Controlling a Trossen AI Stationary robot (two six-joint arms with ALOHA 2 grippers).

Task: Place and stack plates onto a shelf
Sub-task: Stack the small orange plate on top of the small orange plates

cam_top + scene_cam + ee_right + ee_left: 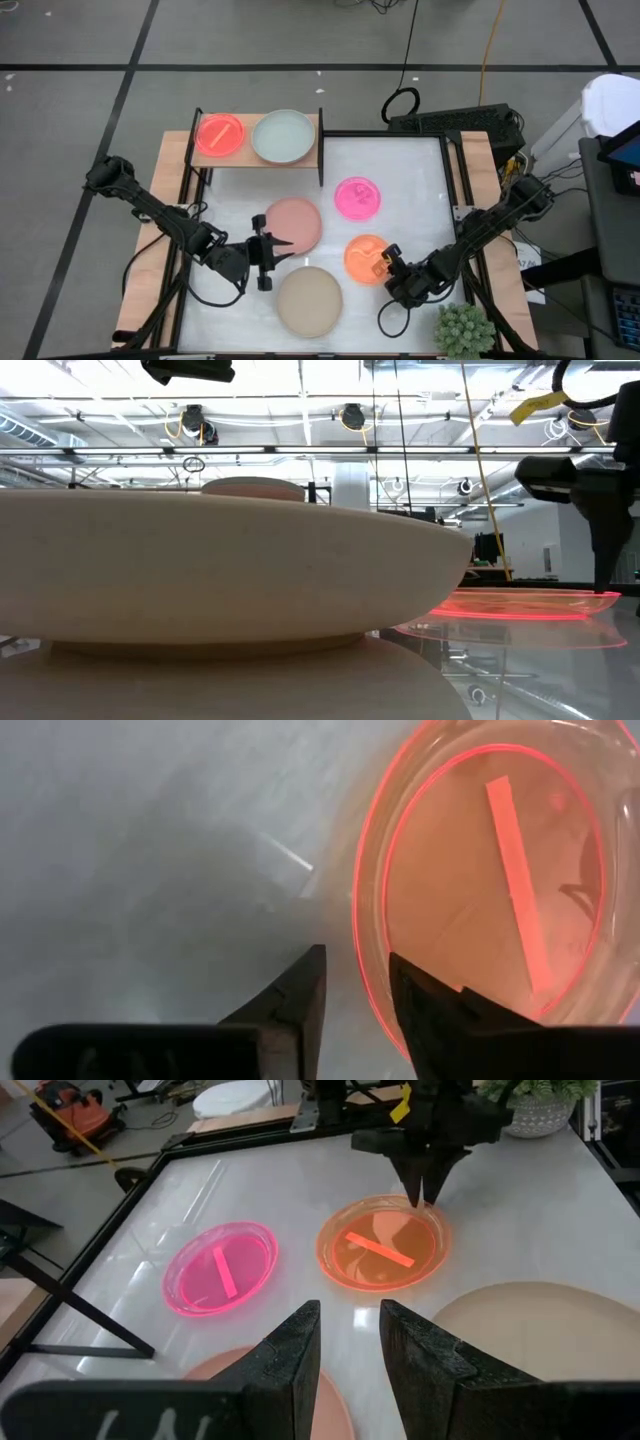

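Six plates, high view: we count two on the shelf [300, 160], a neon orange-red plate [220, 133] beside a pale grey plate [283, 135]. Four wait on the white table [420, 200]: a dusty-pink plate [293, 223] at centre, a beige plate [309, 300] at its 6 o'clock, a neon pink plate [358, 197] at its 2 o'clock and a neon orange plate [368, 259] at its 4 o'clock.
Grippers, high view: the left gripper [264, 262] hovers at the dusty-pink plate's 7 o'clock edge; the right gripper [391, 262] sits at the orange plate's 3 o'clock rim. A spiky plant [463, 330] stands at the table's 5 o'clock corner.
Low view: the beige plate [220, 570] fills the left and middle of the picture; the dusty-pink plate and the ceiling show above it, and the orange plate's glowing rim [520, 603] and part of a dark arm show at 3 o'clock.
Left wrist view: the left fingers [300, 1355] stand a little apart, holding nothing, with the pink and orange plates ahead.
Right wrist view: the right fingers [300, 990] are narrowly parted with the orange plate's rim [362, 900] running toward the gap; we cannot tell whether they touch it.
Step in hand: we judge the right arm is lining up to pinch the orange plate.
Next move: closing on the thin rim, lifting, then carrying toward the shelf at 11 o'clock.
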